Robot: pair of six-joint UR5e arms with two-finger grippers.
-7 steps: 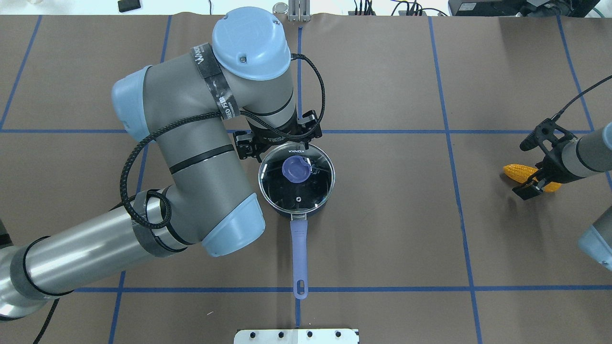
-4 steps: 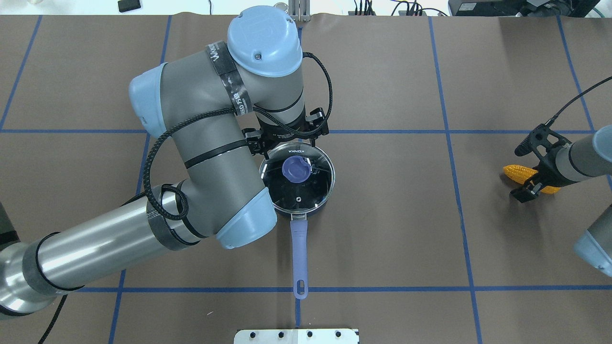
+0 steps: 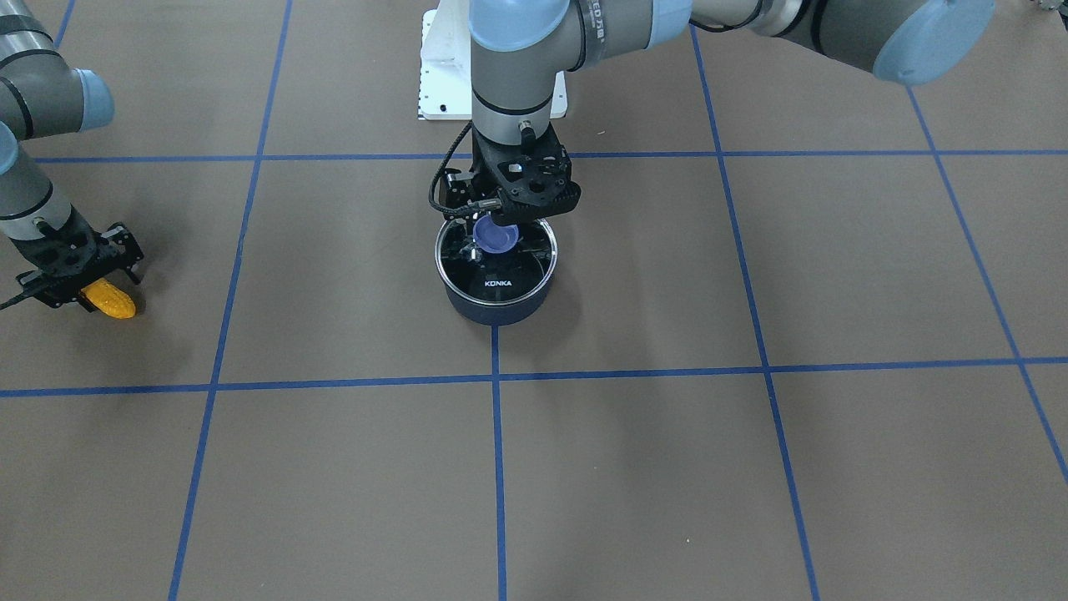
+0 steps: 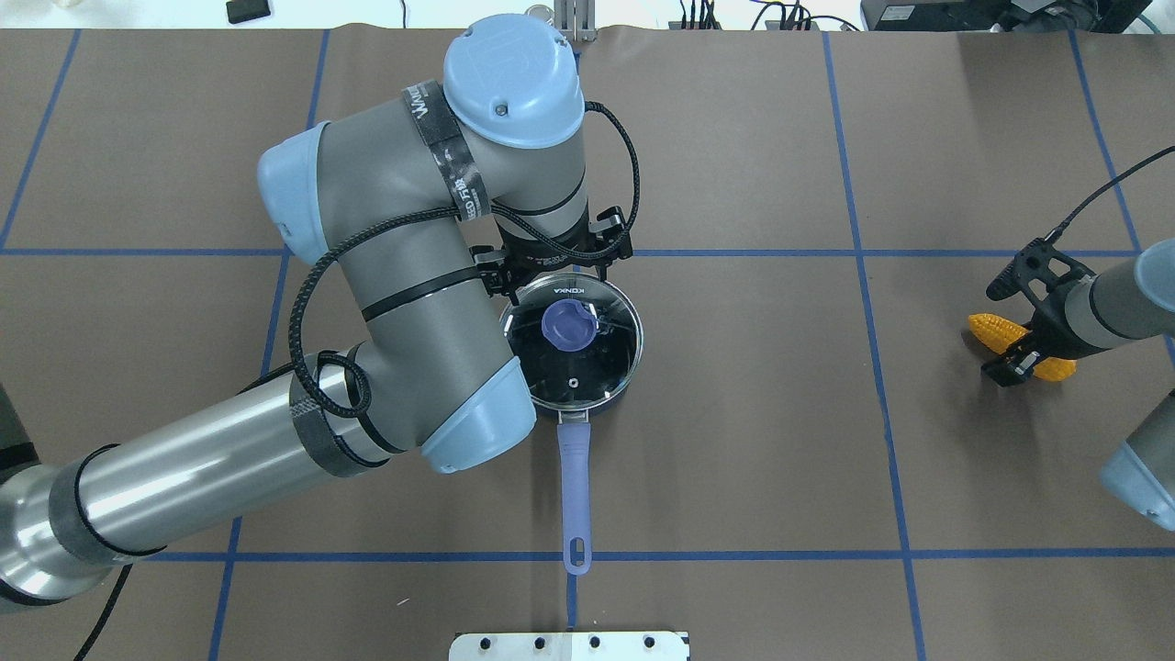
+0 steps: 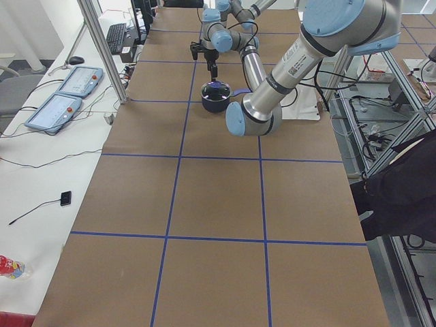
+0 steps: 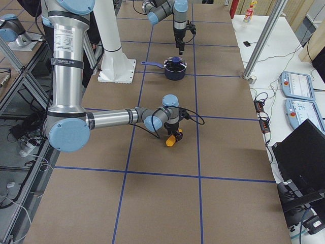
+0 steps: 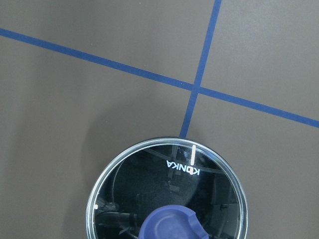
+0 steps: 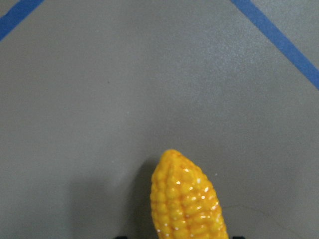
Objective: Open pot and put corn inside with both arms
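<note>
The lid (image 4: 574, 376) sat closed on the pot (image 3: 496, 310) mid-tabletop (image 4: 753, 441). The left arm's jaws likely needed to centre over the blue knob (image 4: 568, 325), then descend and close squarely. They were fully open. The right arm's jaws straddled the corn (image 4: 991, 329), well apart from the pot. Whether they clamped it was unclear.

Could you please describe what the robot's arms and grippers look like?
Both the left arm and right arm are grey tubular segments with light-blue joint caps. The left arm has a bare-metal section, black lettered straps and a looping braided black cable. The left gripper and right gripper are black, open-framed.
</note>
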